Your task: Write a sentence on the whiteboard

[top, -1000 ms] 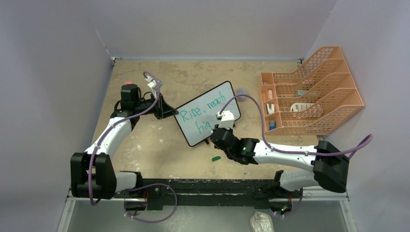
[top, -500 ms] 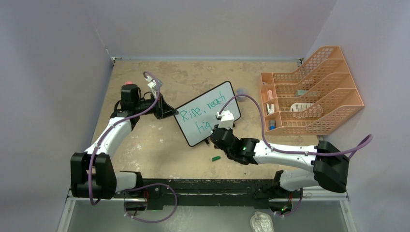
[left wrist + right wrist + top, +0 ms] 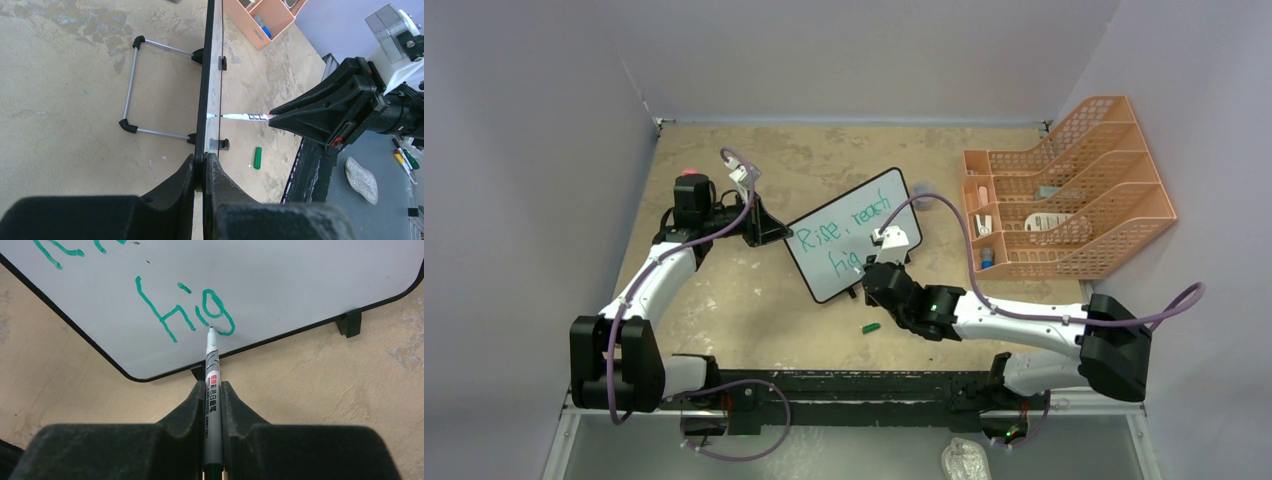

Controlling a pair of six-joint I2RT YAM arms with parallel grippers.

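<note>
The whiteboard stands propped mid-way across the surface, its sentence reading "Rise, reach hig"; left jaws pinch its edge, right jaws clamp the marker, tip on the "g". Seemingly mid-word: next, an "h" just rightward

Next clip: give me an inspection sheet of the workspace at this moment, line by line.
Surface: beige table, worn and stained.
Job's things: whiteboard propped on its wire stand; sentence reads "Rise, reach" and below it "hig", unfinished.
Clutter: green marker cap on the table near the board; orange file tray at right, holding small items.
Grippers: left gripper shut on the whiteboard's edge; right gripper shut on the marker, tip at the "g".
Cables: purple cable looped along each arm.
Surroundings: lilac walls on three sides.
</note>
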